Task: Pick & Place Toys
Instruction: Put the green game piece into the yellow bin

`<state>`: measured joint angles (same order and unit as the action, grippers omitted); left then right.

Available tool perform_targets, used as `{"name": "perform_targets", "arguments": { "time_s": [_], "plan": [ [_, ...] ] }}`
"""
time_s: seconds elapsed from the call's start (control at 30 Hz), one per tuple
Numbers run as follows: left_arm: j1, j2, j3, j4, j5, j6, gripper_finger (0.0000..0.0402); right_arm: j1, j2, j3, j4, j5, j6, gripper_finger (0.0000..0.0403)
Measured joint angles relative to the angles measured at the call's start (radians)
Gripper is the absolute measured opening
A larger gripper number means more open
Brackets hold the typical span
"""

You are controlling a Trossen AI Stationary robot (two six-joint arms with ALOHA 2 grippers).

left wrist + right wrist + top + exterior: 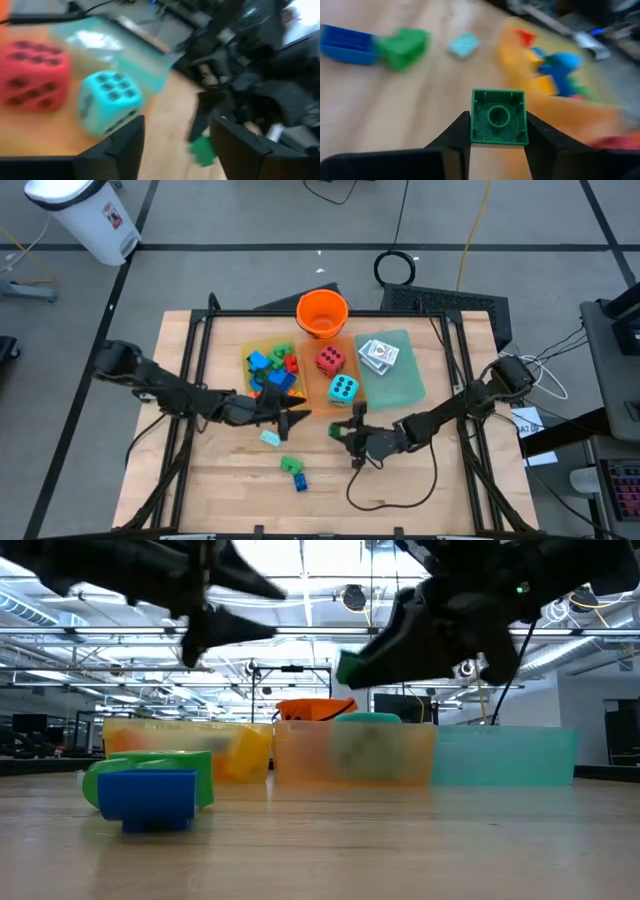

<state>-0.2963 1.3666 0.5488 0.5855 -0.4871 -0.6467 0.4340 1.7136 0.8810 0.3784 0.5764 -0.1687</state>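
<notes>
Already most bricks [272, 370] and both dice [336, 375] are sitting in the trays [400, 385]. The right gripper [499, 131] is pinching a green brick [498, 117] above the counter [420, 490]; the left gripper [175, 145] is hovering, jaws apart. Three pieces [285, 455] are lying loose.

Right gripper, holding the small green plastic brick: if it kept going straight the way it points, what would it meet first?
Probably the yellow translucent tray of bricks; the right gripper, shut on the green brick, has bare table before that, though depth is unclear.
</notes>
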Motion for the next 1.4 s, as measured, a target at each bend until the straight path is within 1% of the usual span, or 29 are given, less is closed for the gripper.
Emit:
{"name": "perform_targets", "arguments": {
  "time_s": [0.07,0.13,0.2,0.3,0.4,0.53,0.63,0.77,0.87,0.97,1.1,1.13,1.27,1.4],
  "plan": [
    [0.012,0.06,0.0,0.128,0.04,0.036,0.0246,0.001,-0.004,0.0,0.02,0.091,-0.062,0.0103],
    [0.025,0.106,0.0,0.22,0.086,0.044,0.0268,0.005,-0.007,0.0,0.05,0.156,-0.119,0.0102],
    [0.041,0.144,0.012,0.25,0.124,0.035,0.0287,0.006,-0.007,0.0,0.085,0.188,-0.174,0.0104],
    [0.057,0.2,0.042,0.23,0.159,0.021,0.0306,0.005,-0.007,0.0,0.142,0.198,-0.238,0.011],
    [0.067,0.261,0.09,0.225,0.211,0.012,0.0315,-0.008,-0.007,0.0,0.189,0.209,-0.286,0.0109],
    [0.073,0.332,0.168,0.223,0.276,0.019,0.0315,-0.028,-0.007,0.0,0.202,0.208,-0.295,0.0104],
    [0.076,0.37,0.212,0.223,0.288,0.037,0.0309,-0.029,-0.007,0.0,0.202,0.207,-0.293,0.0106],
    [0.087,0.388,0.241,0.19,0.293,0.029,0.0286,-0.028,-0.007,0.0,0.206,0.208,-0.292,0.0111],
    [0.107,0.388,0.243,0.179,0.328,-0.01,0.025,-0.023,-0.006,0.0,0.202,0.209,-0.293,0.011],
    [0.125,0.388,0.242,0.176,0.375,-0.029,0.0194,-0.021,-0.006,-0.001,0.208,0.208,-0.29,0.0112],
    [0.145,0.388,0.242,0.174,0.431,-0.047,0.0106,-0.016,-0.006,-0.001,0.209,0.207,-0.256,0.0128],
    [0.151,0.387,0.242,0.174,0.452,-0.047,0.0096,-0.014,-0.006,-0.001,0.209,0.211,-0.225,0.0133],
    [0.179,0.348,0.242,0.134,0.502,-0.017,0.0097,-0.003,-0.007,0.001,0.216,0.213,-0.07,0.0148],
    [0.199,0.247,0.241,-0.019,0.5,0.039,0.0097,0.019,-0.024,0.0,0.184,0.226,0.025,0.0158]
  ]
}}
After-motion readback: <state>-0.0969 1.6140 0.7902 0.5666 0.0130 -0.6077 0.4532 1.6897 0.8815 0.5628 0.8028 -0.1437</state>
